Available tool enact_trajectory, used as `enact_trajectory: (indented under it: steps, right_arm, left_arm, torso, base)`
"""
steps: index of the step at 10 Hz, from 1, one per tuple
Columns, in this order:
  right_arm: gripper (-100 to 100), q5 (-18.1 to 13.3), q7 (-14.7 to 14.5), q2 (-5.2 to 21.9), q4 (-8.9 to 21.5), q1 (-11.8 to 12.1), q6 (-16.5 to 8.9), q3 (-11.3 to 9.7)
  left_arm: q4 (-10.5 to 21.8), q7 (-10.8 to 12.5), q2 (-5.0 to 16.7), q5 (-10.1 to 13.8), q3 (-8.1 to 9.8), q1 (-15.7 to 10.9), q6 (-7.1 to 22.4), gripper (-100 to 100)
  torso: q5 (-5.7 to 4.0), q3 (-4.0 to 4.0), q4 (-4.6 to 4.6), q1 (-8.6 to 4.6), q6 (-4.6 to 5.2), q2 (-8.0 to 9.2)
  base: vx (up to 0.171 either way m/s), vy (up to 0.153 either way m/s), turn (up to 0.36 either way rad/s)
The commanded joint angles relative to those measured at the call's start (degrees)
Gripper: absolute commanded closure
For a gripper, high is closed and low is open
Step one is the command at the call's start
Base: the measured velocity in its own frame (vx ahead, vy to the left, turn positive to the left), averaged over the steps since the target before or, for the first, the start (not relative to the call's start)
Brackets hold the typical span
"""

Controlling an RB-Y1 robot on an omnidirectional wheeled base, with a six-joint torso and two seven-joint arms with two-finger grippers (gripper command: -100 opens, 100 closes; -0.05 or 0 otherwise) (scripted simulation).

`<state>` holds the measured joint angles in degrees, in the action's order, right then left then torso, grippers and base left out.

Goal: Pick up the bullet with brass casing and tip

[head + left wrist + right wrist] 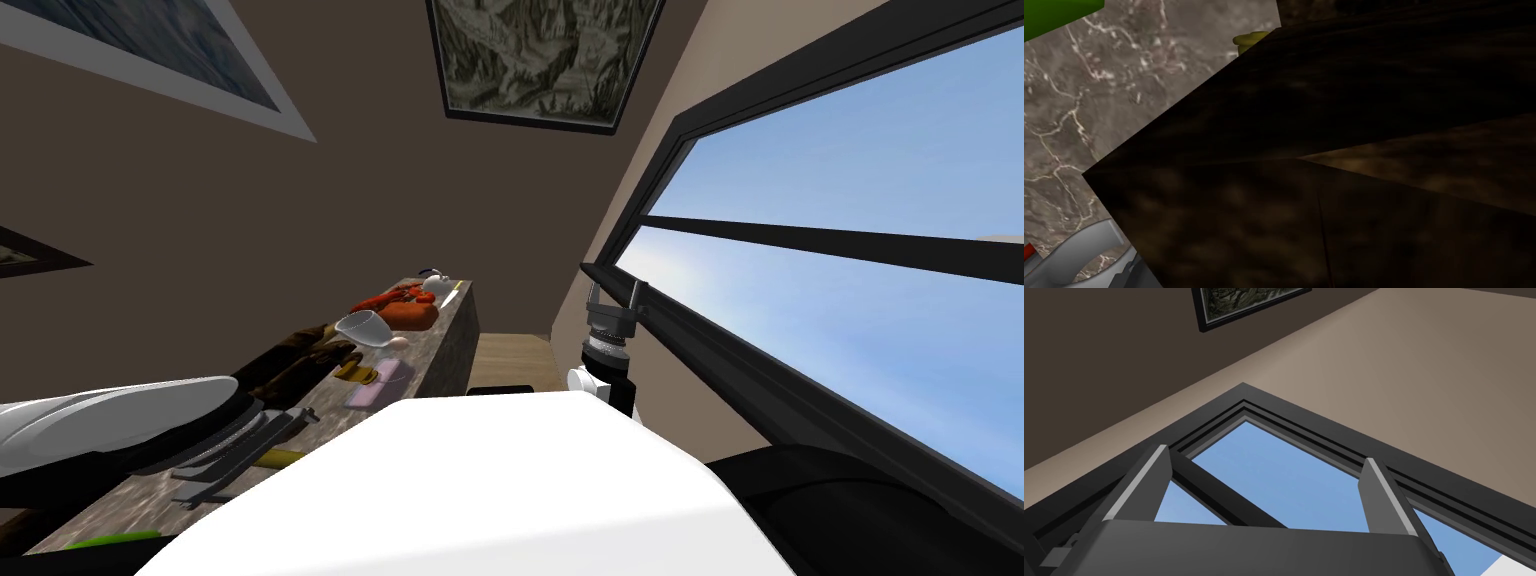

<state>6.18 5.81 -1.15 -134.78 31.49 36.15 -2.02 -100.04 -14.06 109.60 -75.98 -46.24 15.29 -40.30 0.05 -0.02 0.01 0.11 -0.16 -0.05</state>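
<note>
Left wrist view shows the bullet (pixel 1250 41) past a dark brown object (pixel 1324 125); left claw (pixel 235 455) is nearer, state I cannot tell; right claw (pixel 1264 493) spread.

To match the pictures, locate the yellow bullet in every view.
Head view: yellow bullet lies on the marble counter, nearer than the pink block.
Left wrist view: its yellow end peeks past a dark brown object.
Right wrist view: faces away from counter; right gripper open.
Shared landmark: marble counter.
</note>
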Motion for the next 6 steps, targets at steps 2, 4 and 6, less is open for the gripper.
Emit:
enact_trajectory:
  steps: [2,4,6]
  right_arm:
    - [0,0.00,0.00,0.00,0.00,0.00,0.00,0.00]
    - [0,0.00,0.00,0.00,0.00,0.01,0.00,0.00]
    - [0,0.00,0.00,-0.01,0.00,0.01,0.00,0.00]
  left_arm:
    - [0.06,-0.07,0.02,-0.12,-0.07,0.00,0.07,0]
    - [2.11,-2.84,-1.29,0.35,-0.66,0.76,1.06,-100]
    - [3.48,-4.70,-2.16,0.65,-1.06,1.26,1.73,-100]
  torso:
    - [-0.01,0.00,0.00,-0.07,-0.01,0.00]
    - [-0.04,-0.03,-0.01,-0.19,-0.03,-0.06]
    - [-0.06,-0.11,-0.04,-0.29,-0.01,-0.19]
  base:
    - [0.001,0.008,-0.008]
    - [0.041,-0.024,0.061]
    - [0.060,-0.039,0.035]
